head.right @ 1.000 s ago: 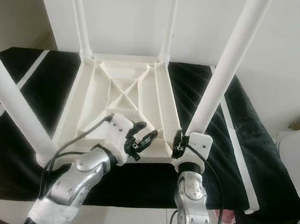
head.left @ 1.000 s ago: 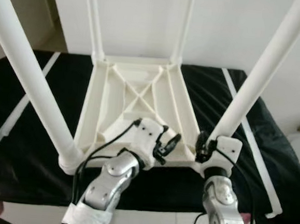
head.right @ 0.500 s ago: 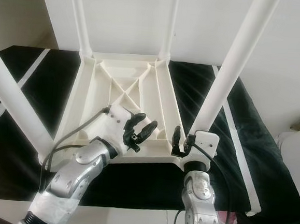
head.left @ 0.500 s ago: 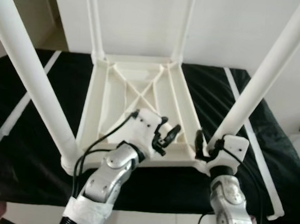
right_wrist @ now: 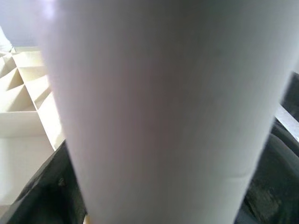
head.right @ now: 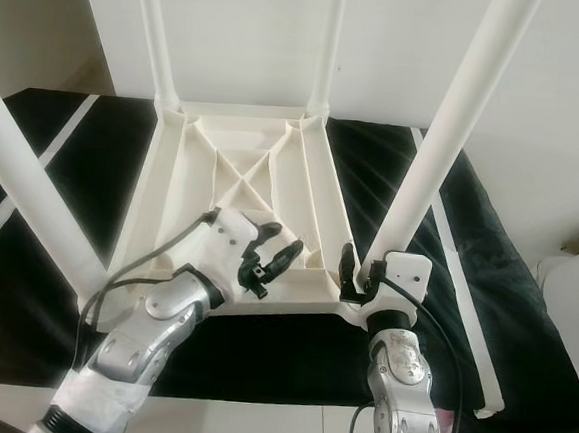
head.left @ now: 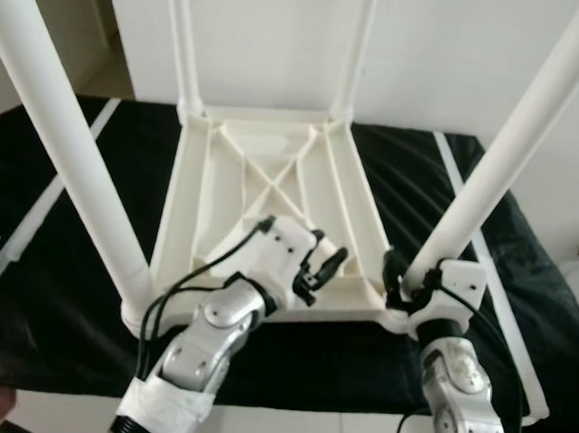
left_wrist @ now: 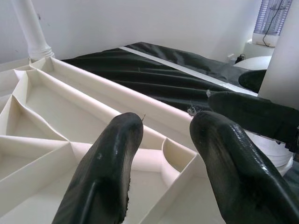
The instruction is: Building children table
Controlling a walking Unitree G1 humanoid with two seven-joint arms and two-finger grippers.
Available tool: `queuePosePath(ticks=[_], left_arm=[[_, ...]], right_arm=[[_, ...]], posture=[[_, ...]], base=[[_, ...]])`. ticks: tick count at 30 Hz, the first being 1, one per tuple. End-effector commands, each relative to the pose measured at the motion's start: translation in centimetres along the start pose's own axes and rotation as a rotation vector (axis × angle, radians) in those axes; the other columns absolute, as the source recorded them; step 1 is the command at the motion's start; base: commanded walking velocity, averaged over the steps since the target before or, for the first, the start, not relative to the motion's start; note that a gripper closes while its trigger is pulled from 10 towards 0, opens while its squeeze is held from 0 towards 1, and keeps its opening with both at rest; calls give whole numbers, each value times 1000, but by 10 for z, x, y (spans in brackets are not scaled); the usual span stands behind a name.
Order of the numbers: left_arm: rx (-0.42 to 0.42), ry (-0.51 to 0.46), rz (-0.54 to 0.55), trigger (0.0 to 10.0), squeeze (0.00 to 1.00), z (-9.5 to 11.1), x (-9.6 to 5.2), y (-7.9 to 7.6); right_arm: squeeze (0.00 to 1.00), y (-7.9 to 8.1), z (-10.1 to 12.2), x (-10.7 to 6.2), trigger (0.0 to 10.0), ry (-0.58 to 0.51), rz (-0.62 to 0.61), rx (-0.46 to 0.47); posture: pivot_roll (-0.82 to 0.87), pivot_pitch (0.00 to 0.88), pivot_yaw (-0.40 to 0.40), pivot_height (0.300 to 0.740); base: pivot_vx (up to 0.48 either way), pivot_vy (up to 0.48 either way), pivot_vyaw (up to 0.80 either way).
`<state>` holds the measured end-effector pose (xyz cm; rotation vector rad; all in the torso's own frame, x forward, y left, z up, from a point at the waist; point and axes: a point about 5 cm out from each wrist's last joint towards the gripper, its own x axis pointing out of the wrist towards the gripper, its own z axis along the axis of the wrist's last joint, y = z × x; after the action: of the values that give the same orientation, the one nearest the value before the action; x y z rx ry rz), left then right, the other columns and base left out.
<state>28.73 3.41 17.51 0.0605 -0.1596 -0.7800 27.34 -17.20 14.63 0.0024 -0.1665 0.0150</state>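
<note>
A big black cloth with pale stripes covers the low surface. A plain white wall stands at the far side. The room is bright.

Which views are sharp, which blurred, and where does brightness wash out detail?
Left eye view: fairly sharp, the white wall and table legs bright, nearly merging. Left wrist view: the fingers up close look soft, the ribbed tabletop clearer. Right wrist view: the leg is an out-of-focus white blur.

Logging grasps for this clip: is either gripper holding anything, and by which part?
The right gripper clasps the near-right table leg at its base, by the socket. The left gripper is open over the upturned tabletop, holding nothing.
</note>
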Motion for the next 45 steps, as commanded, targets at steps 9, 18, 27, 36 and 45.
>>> queuePosePath(ticks=[9, 18, 27, 36, 45], left_arm=[[-54, 34, -158, 10000, 0, -6, -6, -12], [-3, 25, -132, 10000, 0, -4, -4, -6], [24, 17, -135, 10000, 0, -2, -3, -10], [27, 10, -119, 10000, 0, -1, -2, -7], [37, -1, -105, 10000, 0, 2, -2, -5]], right_arm=[[0, -1, -4, -2, 10000, 9, 6, -10], [0, -1, -4, -2, 10000, 10, 8, -15], [0, -4, -2, -2, 10000, 2, 2, -21], [0, -4, -1, -1, 10000, -3, 1, -17], [0, -1, -1, -2, 10000, -4, 10, -1]], posture=[[-101, 74, -23, 740], [-104, 74, -23, 740], [-107, 76, -23, 740], [-101, 74, -22, 740], [-99, 81, -20, 740]], base=[[0, 0, 0], [0, 0, 0], [0, 0, 0], [0, 0, 0], [0, 0, 0]])
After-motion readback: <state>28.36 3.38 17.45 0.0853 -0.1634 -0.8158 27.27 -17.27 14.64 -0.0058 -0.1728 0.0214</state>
